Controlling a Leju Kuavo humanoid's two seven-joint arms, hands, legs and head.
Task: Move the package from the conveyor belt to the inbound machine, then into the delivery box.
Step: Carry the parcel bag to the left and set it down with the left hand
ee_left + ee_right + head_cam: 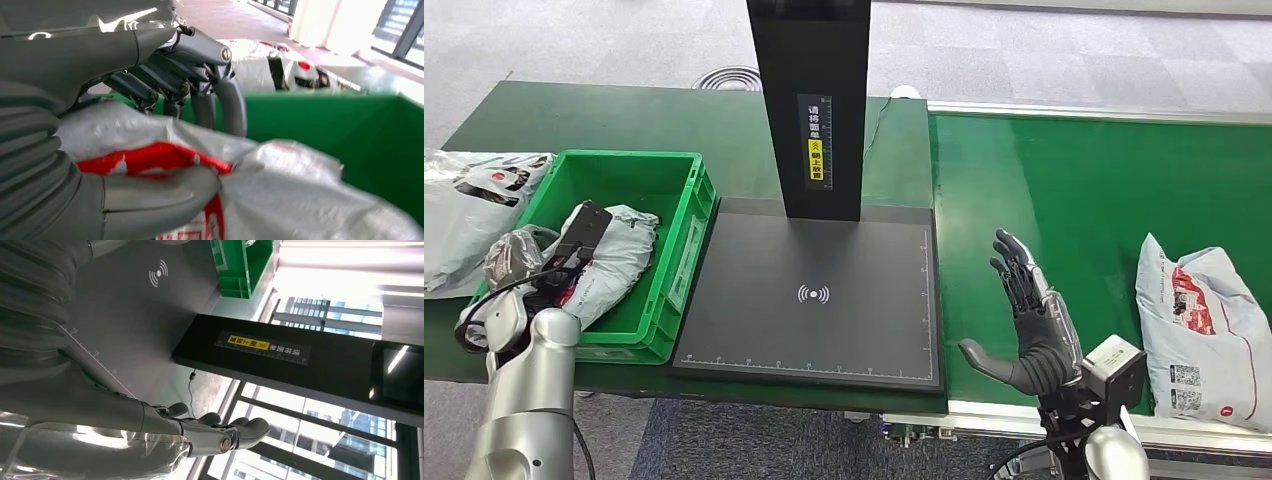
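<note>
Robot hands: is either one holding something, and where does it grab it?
The left hand holds a white package by its near end, over the green box. The right hand holds nothing.

The scanner plate (814,300) lies between the crate (686,245) on its left and the belt (1084,190) on its right; a parcel (609,262) lies in the crate.

My two hands at work, one opening, one spread.
I had the left hand (574,245) reaching forward, its fingers (220,100) and thumb opening from a grip; my right hand (1029,320) hovered open, palm inward, fingers straight.
</note>
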